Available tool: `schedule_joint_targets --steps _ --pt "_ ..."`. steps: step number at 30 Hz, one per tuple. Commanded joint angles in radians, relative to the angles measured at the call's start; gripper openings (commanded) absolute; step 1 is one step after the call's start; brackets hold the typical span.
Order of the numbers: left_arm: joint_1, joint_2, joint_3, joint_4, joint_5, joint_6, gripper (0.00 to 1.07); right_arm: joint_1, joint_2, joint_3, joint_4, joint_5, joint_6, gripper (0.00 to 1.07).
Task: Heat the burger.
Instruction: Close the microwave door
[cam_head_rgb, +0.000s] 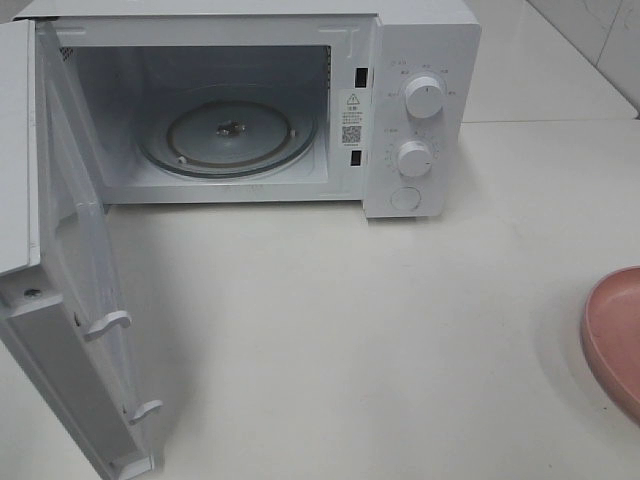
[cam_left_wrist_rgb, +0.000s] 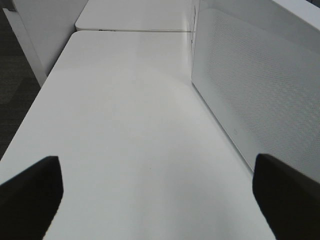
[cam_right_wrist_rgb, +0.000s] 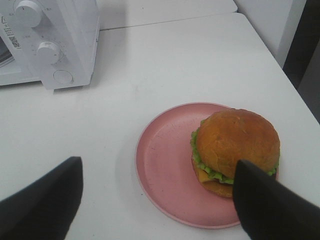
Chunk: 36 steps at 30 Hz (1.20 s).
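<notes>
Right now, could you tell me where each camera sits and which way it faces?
Exterior high: above the table, looking down at the open microwave and pink plate; no arm shows.
Left wrist: low beside the microwave door; open left gripper.
Right wrist: above the burger; open right gripper.
Exterior and right wrist share microwave and plate.

Pink plate (cam_head_rgb: 615, 340) cut by the frame edge — dial markings unreadable.

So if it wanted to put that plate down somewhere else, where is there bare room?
The tabletop is bare between the open microwave and the pink plate. The glass turntable inside is empty too. The hanging door crowds the left, and the burger fills one side of the plate.
</notes>
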Motion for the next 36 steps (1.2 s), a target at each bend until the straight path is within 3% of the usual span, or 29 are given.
schedule_joint_targets --steps 1,36 --pt "0.005 -0.01 -0.002 -0.001 -0.011 -0.001 0.98 -0.005 -0.027 0.0 -0.003 -0.011 -0.007 0.76" --pt "0.005 -0.01 -0.002 -0.003 -0.011 -0.001 0.98 -0.005 -0.027 0.0 -0.003 -0.011 -0.007 0.76"
